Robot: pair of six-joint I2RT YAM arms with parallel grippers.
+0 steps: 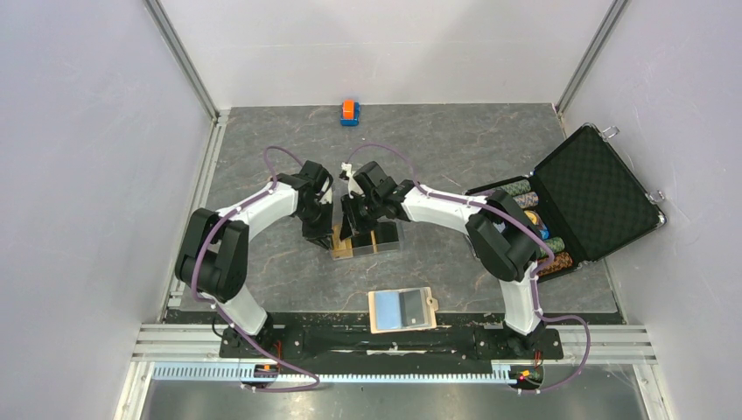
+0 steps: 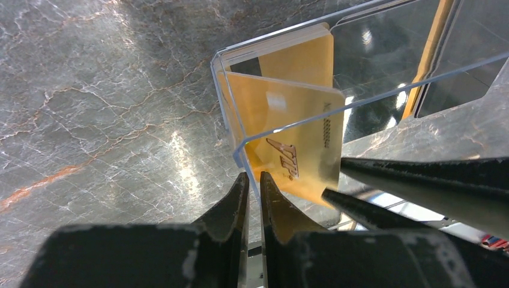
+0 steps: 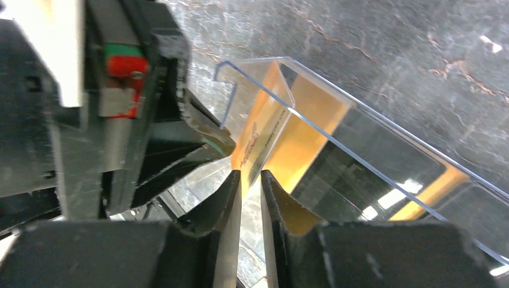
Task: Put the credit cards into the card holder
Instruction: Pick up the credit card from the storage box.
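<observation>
Both arms lean in over the middle of the tabletop, where a clear box stands with cards in it. The left gripper has its jaws almost closed and pinches the thin wall of the box at a corner. I think this is to stop the box sliding or tipping while the other arm pulls. The right gripper comes in from the other side, its jaws only a slit apart, with the edge of a gold card right at that slit. I cannot tell if it squeezes the card or only touches it. That card is shiny and flat with dark letters on it, and it leans in front of more gold and dark ones lying nearly flat. The holder lies flat at the near edge, between the two arm bases, well apart from the box. It is tan, and a light blue card and a dark card lie on it.
</observation>
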